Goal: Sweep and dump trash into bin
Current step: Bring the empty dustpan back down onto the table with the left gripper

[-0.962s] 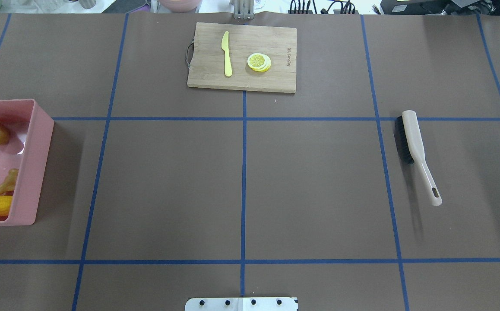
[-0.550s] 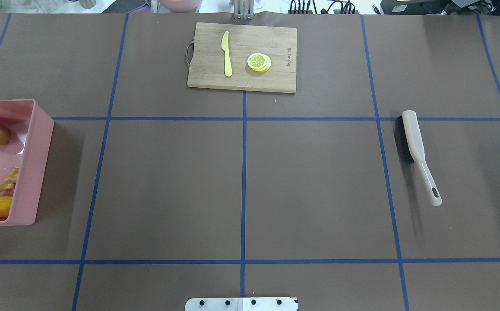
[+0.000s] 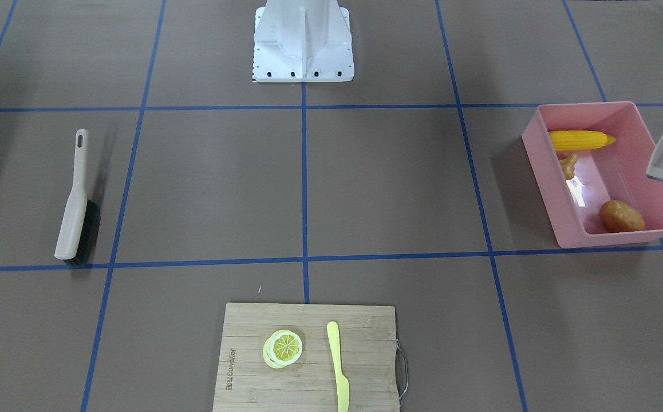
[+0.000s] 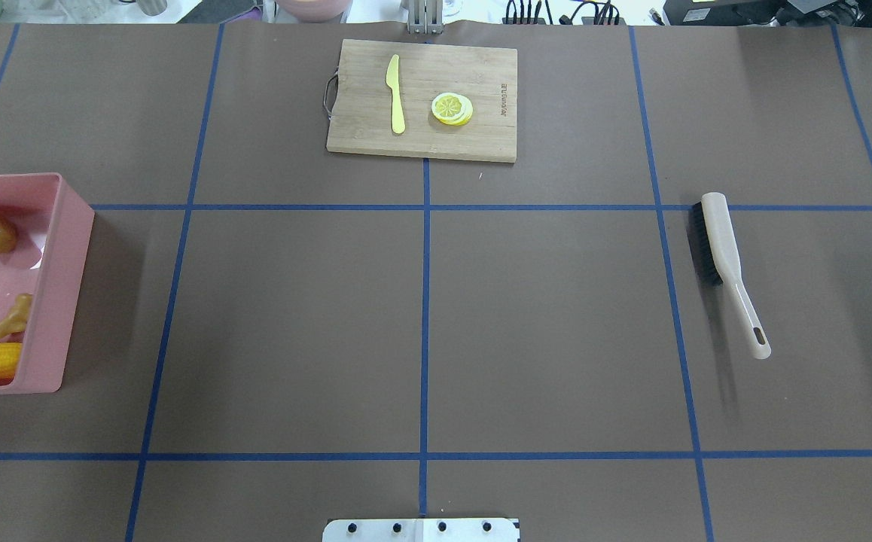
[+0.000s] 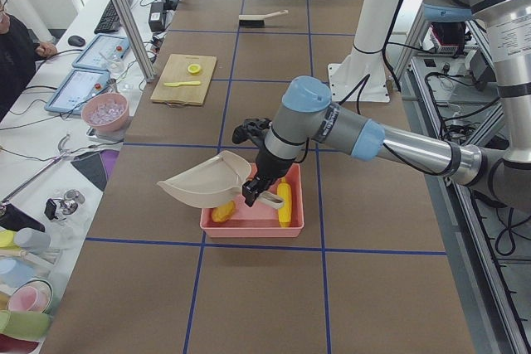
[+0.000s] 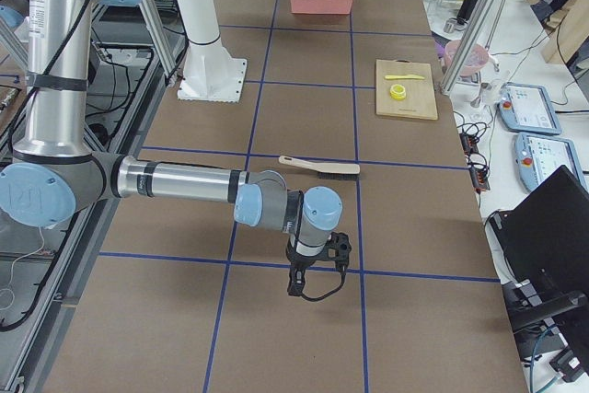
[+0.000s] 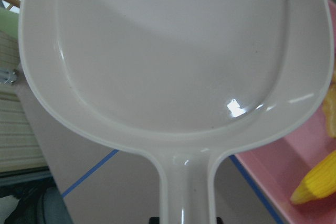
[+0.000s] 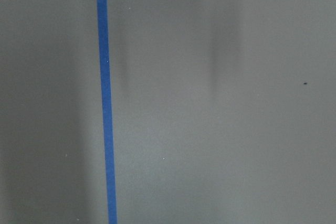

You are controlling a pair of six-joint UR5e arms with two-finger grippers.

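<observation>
The pink bin (image 3: 543,166) stands at the table's left end, and it also shows in the overhead view (image 4: 67,286). In it lie the corn cob (image 3: 580,139), the ginger root (image 3: 568,166) and the potato (image 3: 621,216). My left gripper (image 5: 257,195) holds the beige dustpan (image 5: 206,184) by its handle, raised over the bin's outer side. The pan (image 7: 173,61) looks bare inside. My right gripper (image 6: 296,290) points down low over bare table, and it is wide open.
A beige brush (image 4: 722,248) lies on the right side of the table. A wooden cutting board (image 4: 361,128) at the far middle carries a yellow knife (image 4: 395,94) and a lemon slice (image 4: 452,108). The robot's base (image 3: 303,40) is at the near middle.
The ginger root shifted slightly inside the bin. The brush and the cutting board have not moved.
</observation>
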